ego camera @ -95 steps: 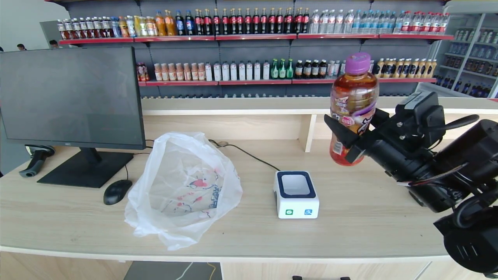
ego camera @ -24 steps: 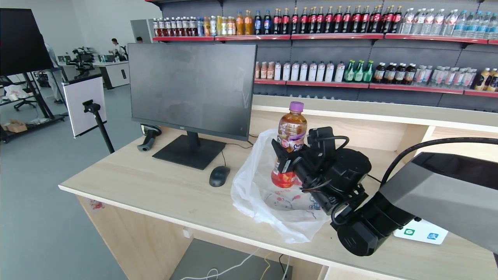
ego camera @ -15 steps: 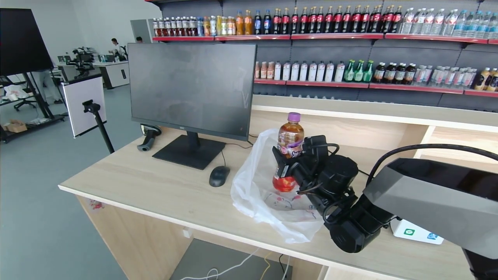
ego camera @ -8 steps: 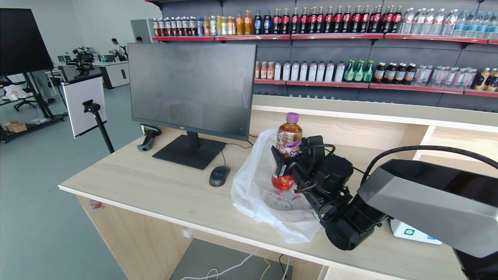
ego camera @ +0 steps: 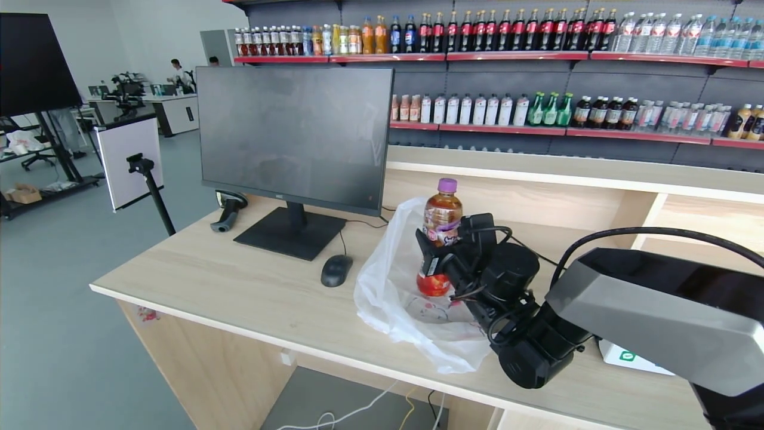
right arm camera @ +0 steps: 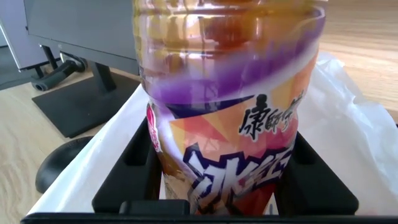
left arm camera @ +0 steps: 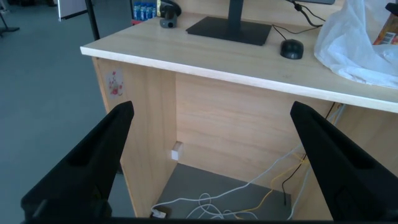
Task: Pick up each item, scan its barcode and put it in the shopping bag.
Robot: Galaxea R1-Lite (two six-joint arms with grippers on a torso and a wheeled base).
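A tea bottle [ego camera: 440, 236] with a purple cap and amber drink stands upright in my right gripper [ego camera: 439, 254], which is shut on its label, over the open mouth of the white plastic shopping bag [ego camera: 406, 298]. Its base sits low inside the bag's opening. From the right wrist, the tea bottle [right arm camera: 230, 106] stands between the black fingers [right arm camera: 134, 168], with the shopping bag [right arm camera: 348, 130] behind it. The white barcode scanner [ego camera: 632, 357] is half hidden behind my right arm. My left gripper [left arm camera: 211, 162] hangs open below the counter edge, holding nothing.
A monitor [ego camera: 295, 134] on its stand, a black mouse [ego camera: 336, 270] and a handheld scanner [ego camera: 225, 215] sit left of the bag on the wooden counter [ego camera: 239, 286]. Drink shelves [ego camera: 537, 57] line the back wall. Cables [left arm camera: 249, 193] lie under the counter.
The head camera has swung left since the earliest frame. My right gripper carried the bottle from near the scanner over the bag and has lowered it slightly into the opening.
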